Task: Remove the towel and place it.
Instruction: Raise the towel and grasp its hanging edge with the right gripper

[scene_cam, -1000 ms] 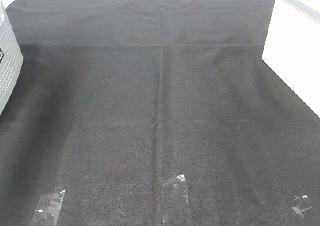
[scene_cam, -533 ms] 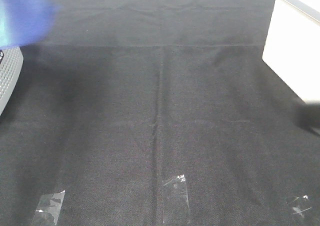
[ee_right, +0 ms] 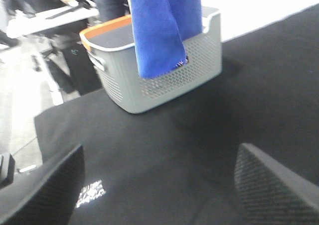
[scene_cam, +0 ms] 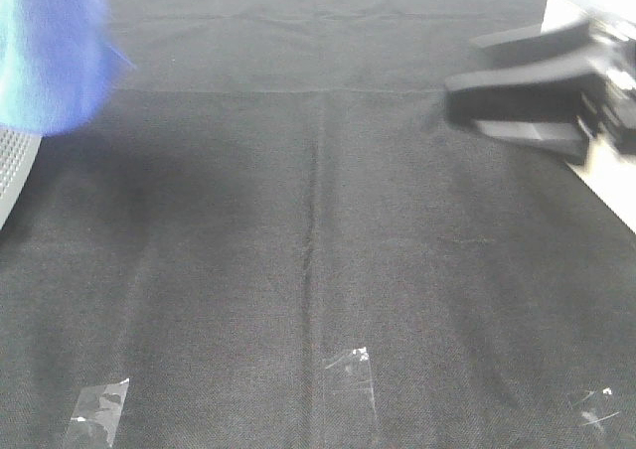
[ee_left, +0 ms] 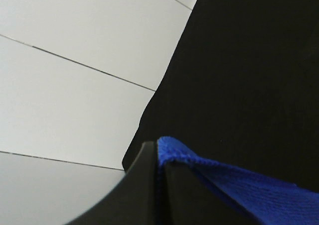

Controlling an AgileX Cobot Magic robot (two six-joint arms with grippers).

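The royal-blue towel (scene_cam: 50, 52) hangs blurred at the far left of the exterior view, above the grey basket (scene_cam: 15, 161). In the right wrist view the towel (ee_right: 164, 26) dangles over the grey, orange-rimmed basket (ee_right: 164, 80). My left gripper (ee_left: 162, 185) is shut on a stitched edge of the towel (ee_left: 239, 190); the gripper itself does not show in the exterior view. My right gripper (scene_cam: 472, 72) is open and empty, blurred, above the far right of the black cloth sheet (scene_cam: 318, 221). Its fingers (ee_right: 45, 190) frame the right wrist view.
The black cloth sheet covers the whole table. Clear tape patches (scene_cam: 348, 370) lie near its front edge. A white surface (scene_cam: 616, 181) borders the right side. People and furniture stand behind the basket in the right wrist view.
The towel has come into the exterior view at the top left and hangs lower now. My right gripper has swung in from the right edge, up and to the left.
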